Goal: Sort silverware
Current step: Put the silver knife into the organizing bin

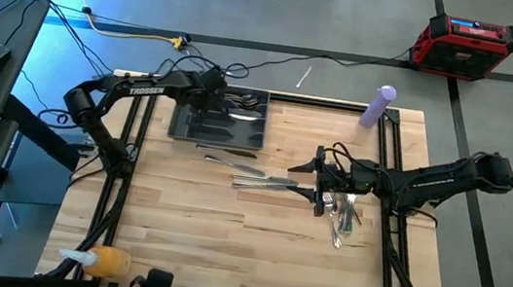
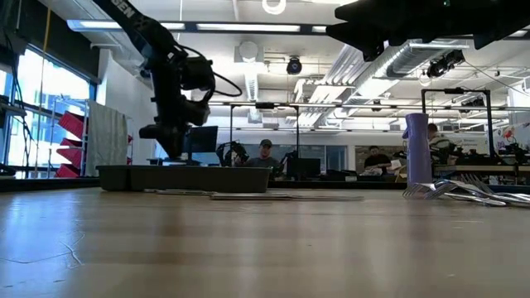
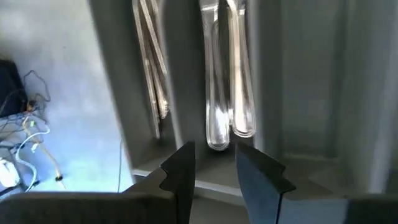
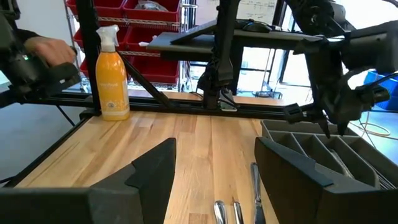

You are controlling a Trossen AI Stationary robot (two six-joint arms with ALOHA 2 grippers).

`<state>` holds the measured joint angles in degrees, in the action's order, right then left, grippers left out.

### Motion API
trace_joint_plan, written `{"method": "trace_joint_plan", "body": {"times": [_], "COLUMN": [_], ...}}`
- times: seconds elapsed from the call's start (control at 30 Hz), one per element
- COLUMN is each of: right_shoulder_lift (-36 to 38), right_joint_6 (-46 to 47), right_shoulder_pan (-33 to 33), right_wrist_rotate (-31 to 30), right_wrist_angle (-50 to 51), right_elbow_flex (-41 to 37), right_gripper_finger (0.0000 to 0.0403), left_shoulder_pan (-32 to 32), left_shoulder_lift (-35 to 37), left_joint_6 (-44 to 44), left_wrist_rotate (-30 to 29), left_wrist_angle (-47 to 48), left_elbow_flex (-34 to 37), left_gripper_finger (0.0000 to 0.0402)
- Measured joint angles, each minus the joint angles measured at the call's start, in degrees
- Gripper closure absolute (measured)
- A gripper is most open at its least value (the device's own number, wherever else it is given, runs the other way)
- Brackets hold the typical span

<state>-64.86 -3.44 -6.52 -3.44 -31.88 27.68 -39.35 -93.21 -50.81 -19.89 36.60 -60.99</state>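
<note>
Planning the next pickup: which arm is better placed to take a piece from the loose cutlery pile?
The right. Its pincer hangs open beside the cutlery pile on the table, while the left pincer is over the tray, away from the pile.

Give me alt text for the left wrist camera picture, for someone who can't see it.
Looking down past the left claw, its two dark fingers slightly apart and empty, just above the handle ends of two shiny utensils lying side by side in one compartment of the dark grey tray. More silverware lies in the neighbouring compartment.
</note>
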Motion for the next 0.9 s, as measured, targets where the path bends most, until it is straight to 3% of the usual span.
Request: {"method": "trace_joint_plan", "body": {"times": [0.23, 0.5, 0.73, 0.9], "right_shoulder_lift": [0.0, -2.5, -15.7, -29.6], "right_joint_6": [0.0, 1.1, 4.9, 2.6], "right_shoulder_pan": [0.1, 1.3, 5.3, 5.4], "right_wrist_rotate": [0.0, -2.1, 6.5, 9.3], "right_wrist_angle": [1.3, 9.0, -2.2, -7.4], "right_elbow_flex": [0.0, -0.6, -4.3, -1.2], "right_gripper_finger": [0.0197, 0.0197, 0.0197, 0.0197], "left_shoulder_pan": [0.4, 7.1, 17.7, 28.3], "left_shoulder_lift": [1.6, 8.2, 17.3, 19.6], "left_joint_6": [2.4, 20.5, 43.1, 54.0], "left_wrist_rotate": [-2.5, -2.4, 10.3, 10.1], "left_wrist_angle": [0.1, 6.2, 6.6, 0.7], "left_elbow_flex": [-2.8, -11.2, -7.9, -1.2], "left_gripper_finger": [0.0301, 0.0298, 0.0298, 0.0298]}}
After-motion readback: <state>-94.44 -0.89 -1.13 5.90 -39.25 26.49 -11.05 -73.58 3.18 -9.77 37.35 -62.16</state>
